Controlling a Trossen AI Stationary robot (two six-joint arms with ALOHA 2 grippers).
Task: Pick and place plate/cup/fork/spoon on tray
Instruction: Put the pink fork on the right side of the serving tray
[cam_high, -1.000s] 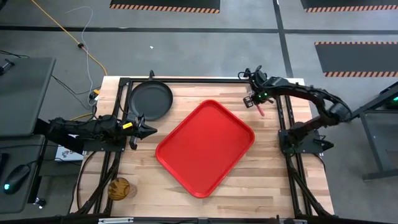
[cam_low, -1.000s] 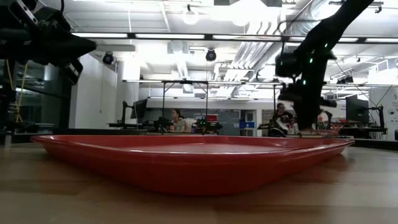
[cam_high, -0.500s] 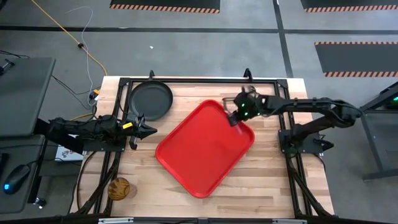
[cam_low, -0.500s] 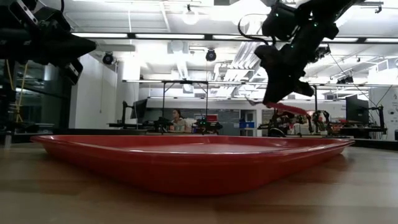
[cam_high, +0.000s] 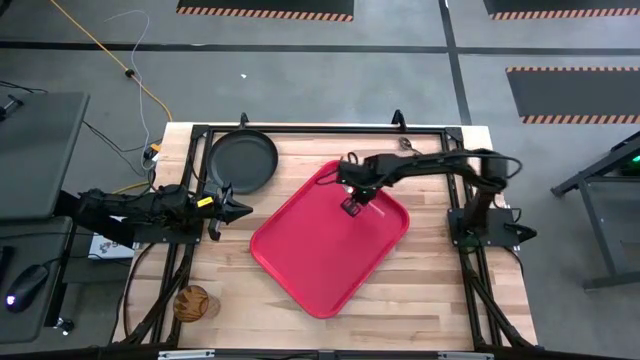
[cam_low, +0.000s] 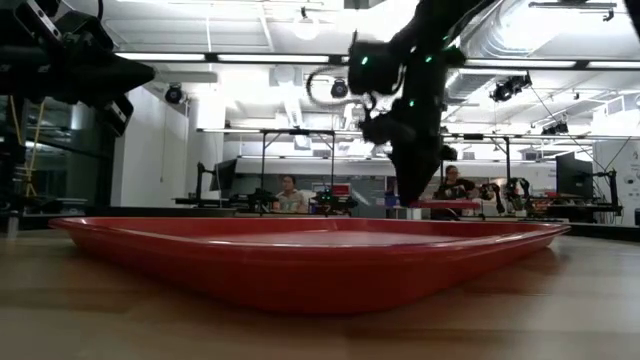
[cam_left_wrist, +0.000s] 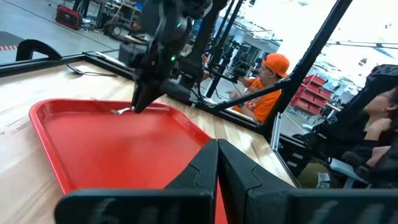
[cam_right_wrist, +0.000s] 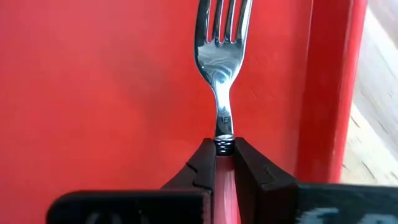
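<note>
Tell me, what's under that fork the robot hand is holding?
Under the fork held by the right hand is the bare red tray. The fork's handle is visible between the fingers.

No readable text, labels or nos. anywhere; the fork (cam_right_wrist: 219, 68) neck maybe has a tiny stamp, too small to make out.

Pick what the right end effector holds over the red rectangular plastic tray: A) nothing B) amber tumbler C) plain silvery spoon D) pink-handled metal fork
D: the right wrist view shows the right end effector shut on the pink-handled metal fork, tines out over the red rectangular plastic tray.
</note>
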